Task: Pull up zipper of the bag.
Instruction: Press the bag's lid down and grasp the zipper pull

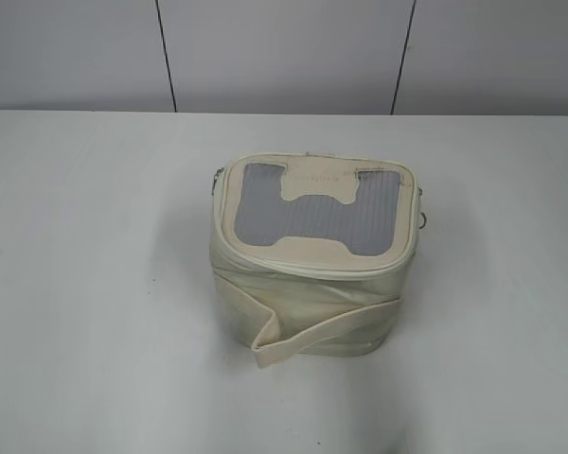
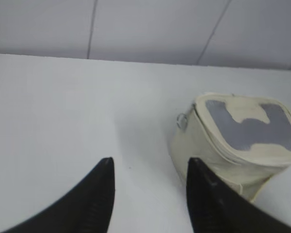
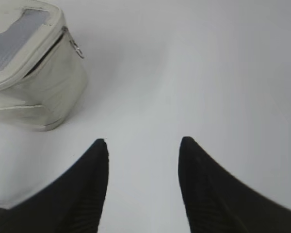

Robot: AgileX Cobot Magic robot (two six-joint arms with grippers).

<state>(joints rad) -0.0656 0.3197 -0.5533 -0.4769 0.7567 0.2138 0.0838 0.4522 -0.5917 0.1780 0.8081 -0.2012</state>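
Note:
The cream-white boxy bag [image 1: 308, 303] stands mid-table, its lid showing a grey ribbed window and a bone-shaped patch. The zipper [image 1: 312, 267] runs round the lid edge. A silver slider with a ring pull hangs at the bag's left [image 1: 216, 180] and another at its right [image 1: 423, 219]. The loose strap [image 1: 303, 333] wraps the front. In the left wrist view the bag [image 2: 203, 145] is to the right, with a ring pull [image 2: 182, 120]. My left gripper [image 2: 150, 167] is open and empty above the table. In the right wrist view the bag [image 3: 43, 92] is upper left. My right gripper [image 3: 143, 145] is open and empty. Neither gripper shows in the exterior view.
The bag rests on a white table [image 1: 85, 284]. A grey panelled wall [image 1: 284, 52] with dark seams rises behind the table's far edge.

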